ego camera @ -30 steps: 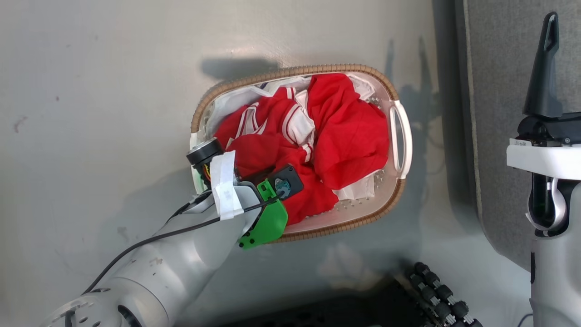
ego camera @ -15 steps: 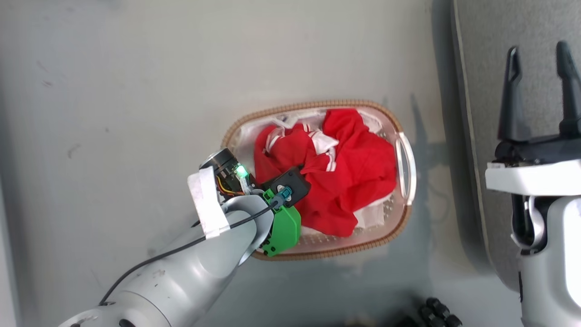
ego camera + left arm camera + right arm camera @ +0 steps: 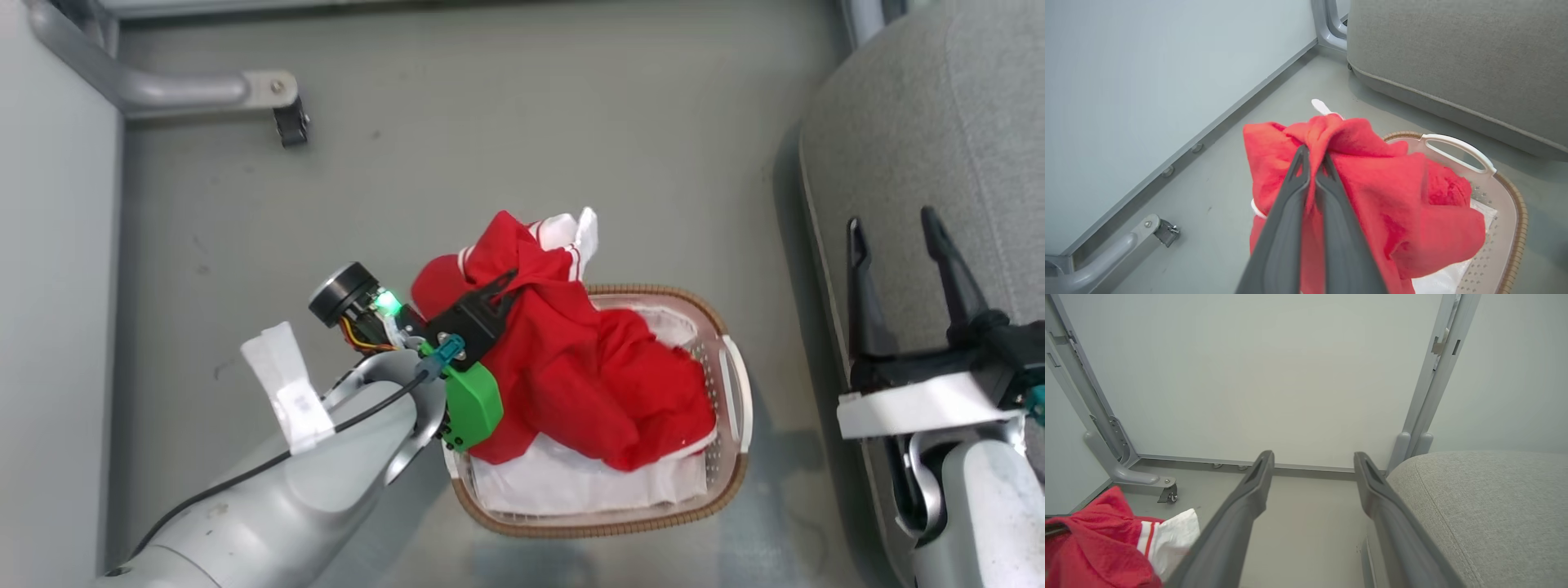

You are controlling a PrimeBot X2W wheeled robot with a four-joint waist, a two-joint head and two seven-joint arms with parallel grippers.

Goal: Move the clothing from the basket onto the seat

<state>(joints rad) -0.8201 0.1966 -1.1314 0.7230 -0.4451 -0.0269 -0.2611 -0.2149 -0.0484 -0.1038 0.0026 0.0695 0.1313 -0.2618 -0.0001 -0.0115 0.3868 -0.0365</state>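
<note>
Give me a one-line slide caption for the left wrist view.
Left gripper shut on the clothing, held over the basket, with the seat beyond.

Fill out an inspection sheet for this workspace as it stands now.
Surface: bare grey floor, a few faint scuffs.
Job's things: red clothing bunched, top raised above the basket, lower folds hanging into it over the white liner; nothing on the seat.
Clutter: nothing seen.
Grippers: left gripper shut, pinching the clothing's top; right gripper open, empty, over the seat's edge.
Cables: black cable along the left forearm, apart from the basket.
Surroundings: frame leg with caster, pale wall panel.
</note>
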